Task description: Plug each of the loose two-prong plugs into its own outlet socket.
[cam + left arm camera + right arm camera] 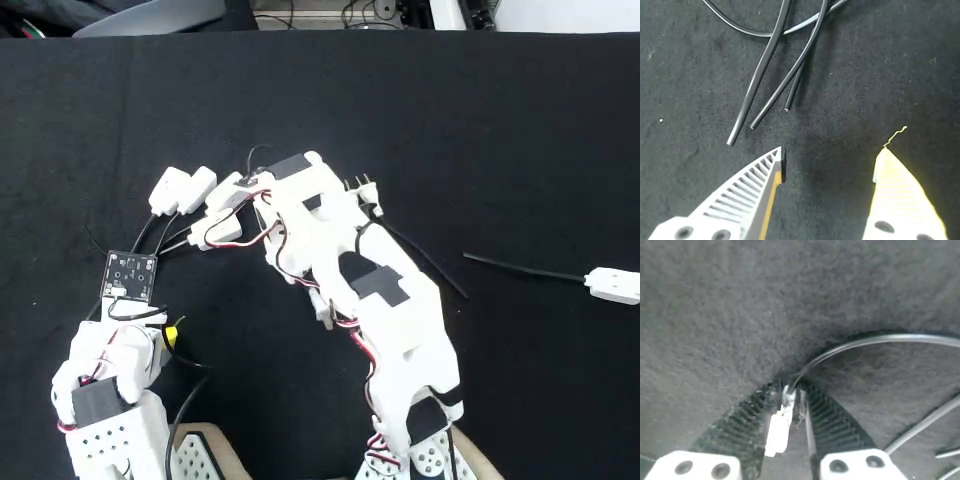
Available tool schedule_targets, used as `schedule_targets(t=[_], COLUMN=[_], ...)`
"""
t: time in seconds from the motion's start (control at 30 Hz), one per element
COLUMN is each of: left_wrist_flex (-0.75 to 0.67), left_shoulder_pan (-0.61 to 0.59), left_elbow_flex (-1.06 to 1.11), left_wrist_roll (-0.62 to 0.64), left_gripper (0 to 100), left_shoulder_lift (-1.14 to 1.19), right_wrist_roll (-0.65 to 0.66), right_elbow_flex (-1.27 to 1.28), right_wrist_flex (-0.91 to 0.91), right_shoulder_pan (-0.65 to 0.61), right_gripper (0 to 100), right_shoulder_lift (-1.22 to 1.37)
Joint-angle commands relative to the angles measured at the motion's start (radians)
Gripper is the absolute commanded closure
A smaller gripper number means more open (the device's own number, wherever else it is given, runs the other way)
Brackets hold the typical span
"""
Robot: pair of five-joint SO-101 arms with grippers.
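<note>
White plug [779, 430] is sitting clamped in our right fingers [835, 425] over bare cloth; we are judging it needs squaring, then a slow push. Our left fingers [752, 187] are hanging apart over the bench [500, 120].

Black cloth-covered table [540, 130]

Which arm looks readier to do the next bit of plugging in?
Right. The right end effector is shut on a white plug with its cable attached, while the left end effector is open above loose cable ends, holding nothing.
</note>
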Motion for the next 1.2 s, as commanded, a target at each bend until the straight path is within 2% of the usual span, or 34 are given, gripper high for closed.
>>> schedule_targets(t=[0.0,1.17], left_wrist_flex=[0.006,0.008], left_shoulder_pan=[0.005,0.010], left_elbow_flex=[0.019,0.019], left_wrist_roll=[0.000,-0.002], left_gripper=[71,71], left_shoulder_lift=[-0.006,-0.006], right_wrist_roll=[-0.035,-0.009], right_elbow_flex=[-0.025,-0.024], right_wrist_flex=[0.015,0.052], right_shoulder_pan=[-0.018,-0.018], right_gripper=[94.6,94.6], right_shoulder_lift=[-0.058,-0.059])
